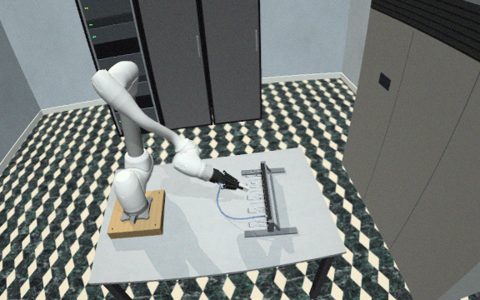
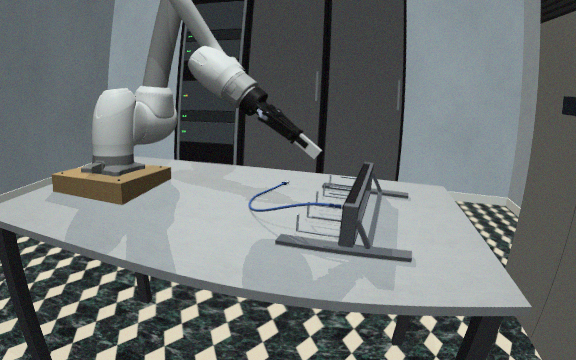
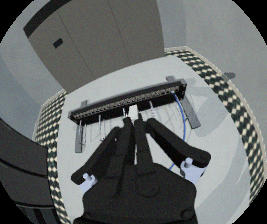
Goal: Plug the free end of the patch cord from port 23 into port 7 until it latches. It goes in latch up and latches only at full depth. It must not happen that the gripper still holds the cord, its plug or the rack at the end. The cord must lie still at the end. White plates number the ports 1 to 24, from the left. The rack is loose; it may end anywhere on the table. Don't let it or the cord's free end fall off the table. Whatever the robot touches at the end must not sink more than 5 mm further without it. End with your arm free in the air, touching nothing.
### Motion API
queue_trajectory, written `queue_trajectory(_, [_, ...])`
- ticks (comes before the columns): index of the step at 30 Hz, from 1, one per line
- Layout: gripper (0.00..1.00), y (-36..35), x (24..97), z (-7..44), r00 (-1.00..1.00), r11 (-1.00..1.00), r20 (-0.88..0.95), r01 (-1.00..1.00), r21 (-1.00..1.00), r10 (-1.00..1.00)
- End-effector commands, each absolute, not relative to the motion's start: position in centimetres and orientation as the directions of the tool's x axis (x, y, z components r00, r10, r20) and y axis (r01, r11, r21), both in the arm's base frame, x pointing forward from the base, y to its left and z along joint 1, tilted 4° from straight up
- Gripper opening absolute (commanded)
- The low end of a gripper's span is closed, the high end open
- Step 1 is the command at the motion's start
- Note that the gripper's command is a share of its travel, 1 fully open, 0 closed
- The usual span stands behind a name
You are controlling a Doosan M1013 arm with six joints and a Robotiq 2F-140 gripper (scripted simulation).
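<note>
The grey patch-panel rack (image 1: 270, 199) (image 2: 355, 205) (image 3: 127, 100) stands on the table (image 1: 182, 250) (image 2: 178, 240), its ports facing the arm. The blue patch cord (image 1: 224, 212) (image 2: 288, 205) (image 3: 182, 121) runs from the rack's near end in a loop over the table. Its free end (image 1: 220, 187) (image 2: 285, 183) lies on the table top, apart from the fingers. My gripper (image 1: 245, 188) (image 2: 312, 149) (image 3: 134, 111) is shut on nothing. It hangs tilted in the air above the table, pointing at the rack's front, a short way from it.
The arm's wooden base block (image 1: 137, 217) (image 2: 110, 181) sits at the table's left side. Thin wire guides (image 1: 257, 196) (image 2: 318, 220) stand out in front of the rack. Cabinets (image 1: 423, 137) stand beyond the table's far side.
</note>
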State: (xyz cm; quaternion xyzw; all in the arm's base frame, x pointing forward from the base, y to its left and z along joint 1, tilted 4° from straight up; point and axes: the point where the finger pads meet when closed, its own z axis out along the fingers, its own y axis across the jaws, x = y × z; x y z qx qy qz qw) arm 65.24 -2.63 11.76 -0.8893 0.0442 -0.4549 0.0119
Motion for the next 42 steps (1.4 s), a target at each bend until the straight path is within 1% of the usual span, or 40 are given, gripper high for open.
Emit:
queue_trajectory(1, [0.00,-2.6,62.9,13.6,0.583,-0.996,0.807,-0.066,-0.064,-0.090])
queue_trajectory(7, [0.00,-2.5,61.3,14.7,0.583,-0.996,0.807,-0.066,-0.064,-0.090])
queue_trajectory(21, [0.00,-3.3,61.2,14.8,0.583,-0.996,0.807,-0.066,-0.064,-0.090])
queue_trajectory(31, [0.00,-6.4,61.0,14.6,0.583,-0.996,0.807,-0.066,-0.064,-0.090])
queue_trajectory(42, [0.00,-11.6,60.6,14.2,0.583,-0.996,0.807,-0.066,-0.064,-0.090])
